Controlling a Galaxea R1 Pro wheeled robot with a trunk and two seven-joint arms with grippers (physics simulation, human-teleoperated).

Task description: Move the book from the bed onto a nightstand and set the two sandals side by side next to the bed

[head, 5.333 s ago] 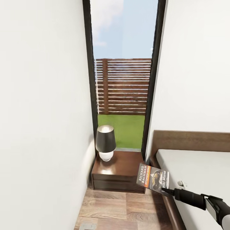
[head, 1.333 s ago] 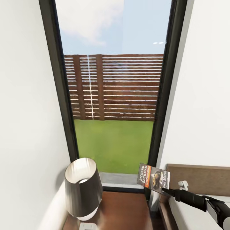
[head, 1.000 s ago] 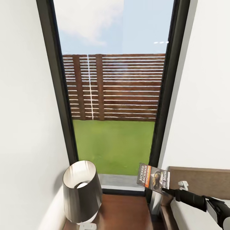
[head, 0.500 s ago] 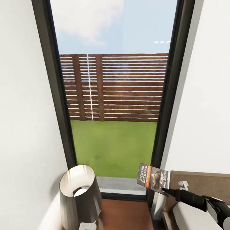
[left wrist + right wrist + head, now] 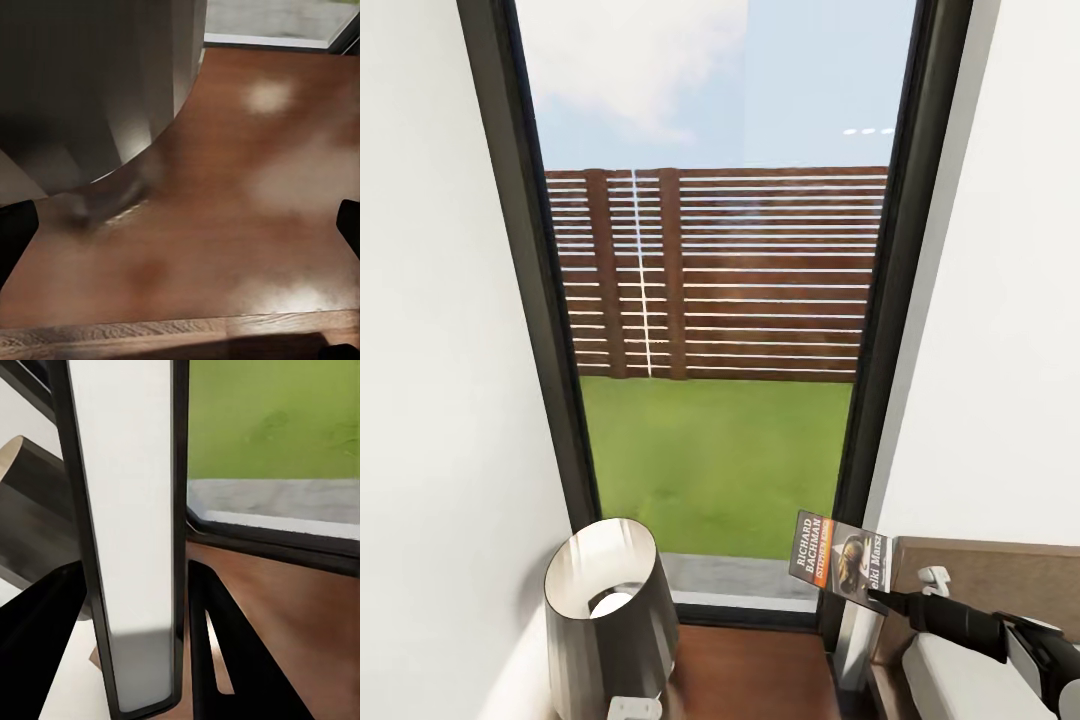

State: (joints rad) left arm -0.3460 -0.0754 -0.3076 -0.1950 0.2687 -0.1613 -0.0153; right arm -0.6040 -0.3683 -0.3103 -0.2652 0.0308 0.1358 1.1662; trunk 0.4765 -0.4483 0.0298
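Straight ahead of you stands a tall window [image 5: 710,300], dark-framed, with a fence and lawn beyond. It has grown in the head view over the last few seconds, and the floor has dropped out of the bottom: your base has rolled forward, so the things have not moved, you have. At the far right, a corner of the bed [image 5: 960,680] and its brown headboard remain. At the near left, the nightstand [image 5: 750,670] now lies directly below you, its bare wooden top [image 5: 247,217] spread under the left gripper [image 5: 180,232], whose fingers are wide apart and empty. The lamp [image 5: 610,610] takes the left part of that top. The right gripper [image 5: 880,598] pinches the book [image 5: 840,558] by its edge, upright and in the air, above the right part of the nightstand. You look close enough to lower it; keep right of the lamp.
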